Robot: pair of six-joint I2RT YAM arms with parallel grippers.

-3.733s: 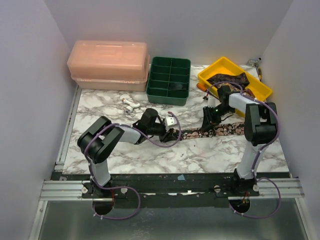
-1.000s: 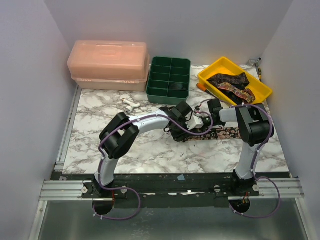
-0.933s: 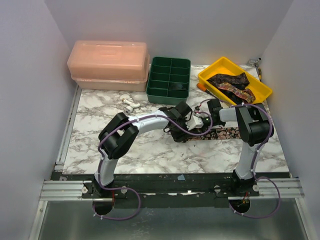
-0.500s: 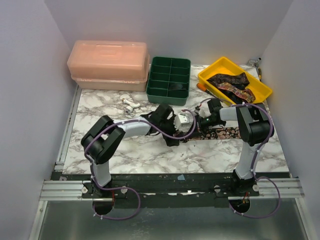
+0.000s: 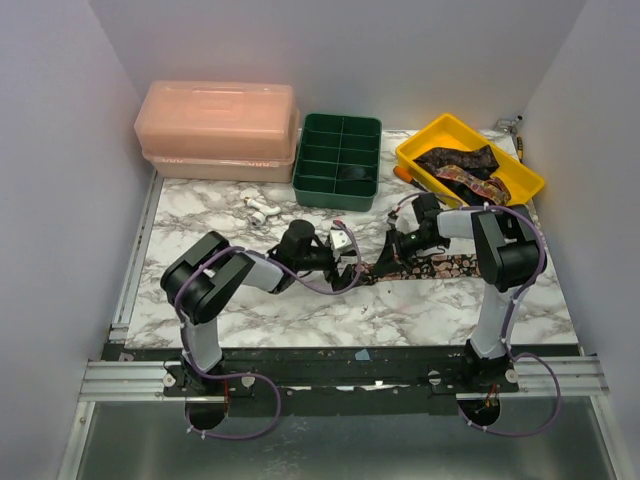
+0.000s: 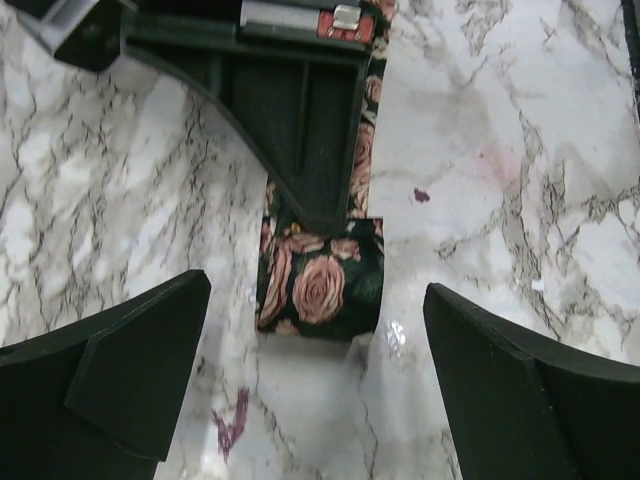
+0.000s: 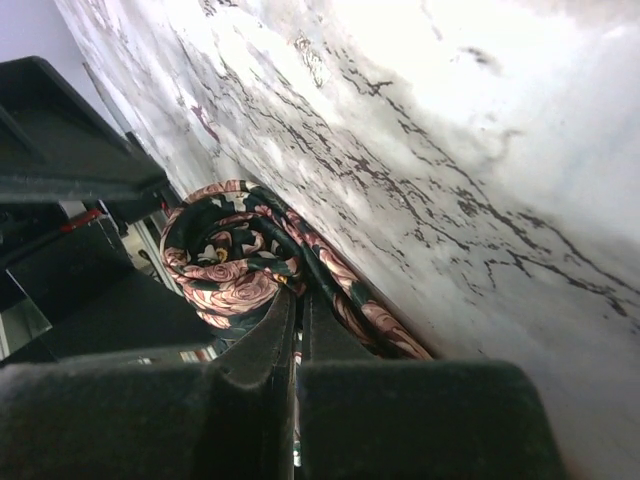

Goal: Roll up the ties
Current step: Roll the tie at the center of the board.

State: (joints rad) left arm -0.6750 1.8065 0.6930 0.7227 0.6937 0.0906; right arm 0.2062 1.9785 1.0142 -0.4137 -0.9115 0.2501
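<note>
A dark tie (image 5: 440, 266) with pink roses lies flat on the marble table, its left end wound into a small coil (image 7: 225, 265). My right gripper (image 7: 298, 300) is shut on the tie at that coil, fingertips buried in the roll; from above it (image 5: 392, 252) sits at the tie's left end. My left gripper (image 5: 350, 265) is open just left of the roll and holds nothing. In the left wrist view the tie's rolled end (image 6: 320, 285) lies between and ahead of the wide-spread fingers (image 6: 110, 370), apart from both. More ties (image 5: 465, 165) are heaped in the yellow tray (image 5: 420, 150).
A green compartment tray (image 5: 338, 125) stands at the back centre, with a pink lidded box (image 5: 218, 130) to its left. Small white plastic pieces (image 5: 260, 208) lie on the marble left of centre. Grey walls close in both sides.
My left gripper opened wide just left of the rolled end of the tie. The right gripper moved left and shut at the roll.
</note>
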